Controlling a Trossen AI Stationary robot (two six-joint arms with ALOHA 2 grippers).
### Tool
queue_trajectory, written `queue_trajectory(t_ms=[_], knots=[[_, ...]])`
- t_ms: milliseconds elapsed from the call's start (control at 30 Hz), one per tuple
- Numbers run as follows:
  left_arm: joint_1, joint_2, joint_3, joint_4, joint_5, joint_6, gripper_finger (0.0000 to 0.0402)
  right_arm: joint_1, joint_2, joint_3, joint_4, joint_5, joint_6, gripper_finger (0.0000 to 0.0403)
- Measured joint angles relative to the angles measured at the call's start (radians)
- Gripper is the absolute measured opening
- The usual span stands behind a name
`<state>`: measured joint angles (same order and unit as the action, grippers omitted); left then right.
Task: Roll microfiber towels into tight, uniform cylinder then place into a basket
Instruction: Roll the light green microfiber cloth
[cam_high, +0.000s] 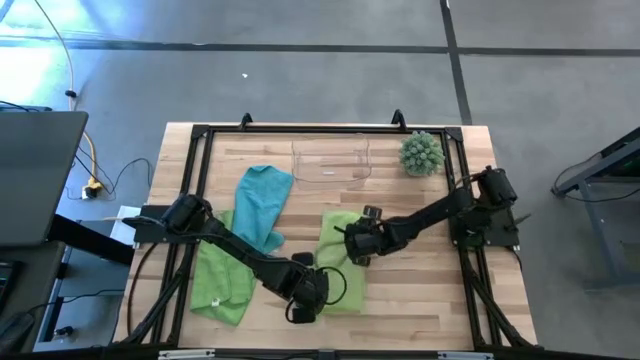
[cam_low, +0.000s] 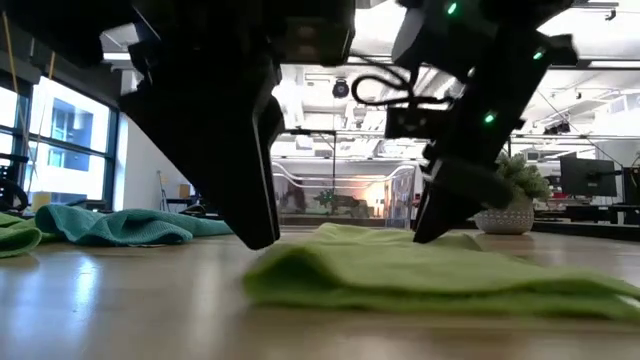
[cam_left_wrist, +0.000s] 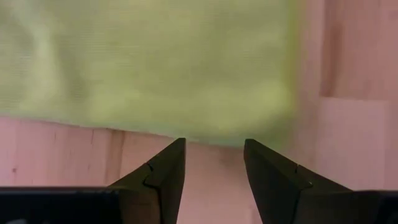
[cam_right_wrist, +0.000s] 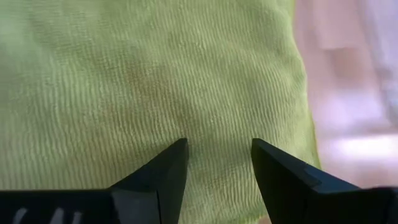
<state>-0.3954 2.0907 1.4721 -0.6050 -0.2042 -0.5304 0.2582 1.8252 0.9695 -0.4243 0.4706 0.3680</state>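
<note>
A lime green towel (cam_high: 340, 262) lay flat in the middle of the tabletop (cam_high: 420, 300), near its front. The right pincer (cam_right_wrist: 219, 163) hung directly over this towel's far part, fingers apart and empty, the cloth filling the space beyond them. The left pincer (cam_left_wrist: 213, 163) stood at the towel's left edge, over bare wood just short of the cloth, its fingers also apart and holding nothing. A teal towel (cam_high: 262, 203) lay crumpled to the left, overlapping a second lime green towel (cam_high: 220, 280) under the left arm. The clear basket (cam_high: 331, 160) sat at the far edge, a spiky plant ball (cam_high: 421, 153) beside it.
</note>
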Motion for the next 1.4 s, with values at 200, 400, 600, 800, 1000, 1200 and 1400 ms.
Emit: queue_trajectory(t_ms=[200, 400, 600, 800, 1000, 1200, 1400], knots=[[0.000, -0.002, 0.005, 0.001, -0.010, 0.021, 0.0152, -0.046, -0.012, -0.001, -0.030, 0.016, -0.031, 0.0174], [0.000, -0.010, 0.005, 0.000, -0.010, 0.144, 0.0152, -0.019, -0.114, -0.004, -0.073, -0.034, -0.027, 0.0174], [-0.004, -0.018, 0.005, -0.004, -0.008, 0.401, 0.0152, 0.073, -0.262, -0.003, -0.094, -0.065, 0.039, 0.0174], [-0.027, -0.010, -0.004, -0.004, -0.024, 0.784, 0.0152, 0.220, -0.307, -0.003, -0.075, -0.087, 0.110, 0.0174], [-0.038, -0.009, -0.004, 0.027, -0.170, 1.016, 0.0152, 0.353, -0.277, -0.002, -0.052, -0.069, 0.248, 0.0174], [-0.030, 0.015, -0.003, 0.030, -0.202, 1.154, 0.0152, 0.436, -0.261, -0.002, -0.035, -0.019, 0.360, 0.0174], [-0.031, 0.053, -0.003, 0.058, -0.203, 1.198, 0.0152, 0.478, -0.261, -0.002, -0.032, 0.008, 0.421, 0.0174]])
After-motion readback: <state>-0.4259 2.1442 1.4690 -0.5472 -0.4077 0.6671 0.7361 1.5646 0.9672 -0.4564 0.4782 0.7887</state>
